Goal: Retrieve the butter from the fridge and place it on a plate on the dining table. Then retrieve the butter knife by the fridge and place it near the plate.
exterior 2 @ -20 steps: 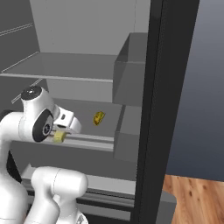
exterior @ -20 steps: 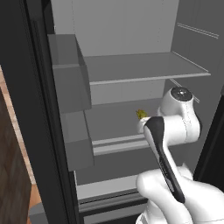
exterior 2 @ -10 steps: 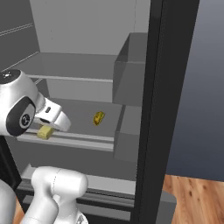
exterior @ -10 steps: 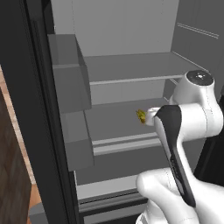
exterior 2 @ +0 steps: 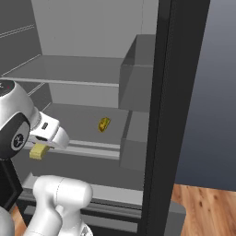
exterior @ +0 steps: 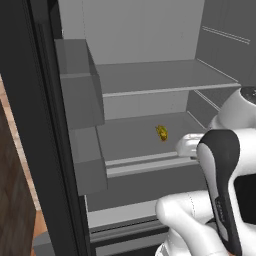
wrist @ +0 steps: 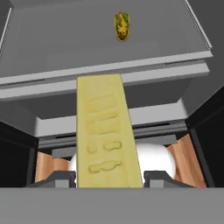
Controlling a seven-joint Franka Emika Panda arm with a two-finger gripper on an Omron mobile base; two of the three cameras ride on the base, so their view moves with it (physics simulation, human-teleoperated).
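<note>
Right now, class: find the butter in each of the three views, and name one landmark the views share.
Left base view: I can't make it out; the white arm fills the right side.
Right base view: the butter sits low left, just below the gripper.
Hand view: it runs up the centre from the bottom edge.
Shared landmark: the golden-brown lump on the fridge shelf.

— What is carried by the fridge [exterior: 30, 125] shelves?

— On the lower grey shelf [exterior: 135, 137] a small golden-brown lump [exterior: 162, 132] is seen, set near the middle, well back from the front edge.

— And above?

— An upper shelf [exterior: 160, 77] is shown, and grey door bins [exterior: 80, 100] are mounted at the side.
</note>
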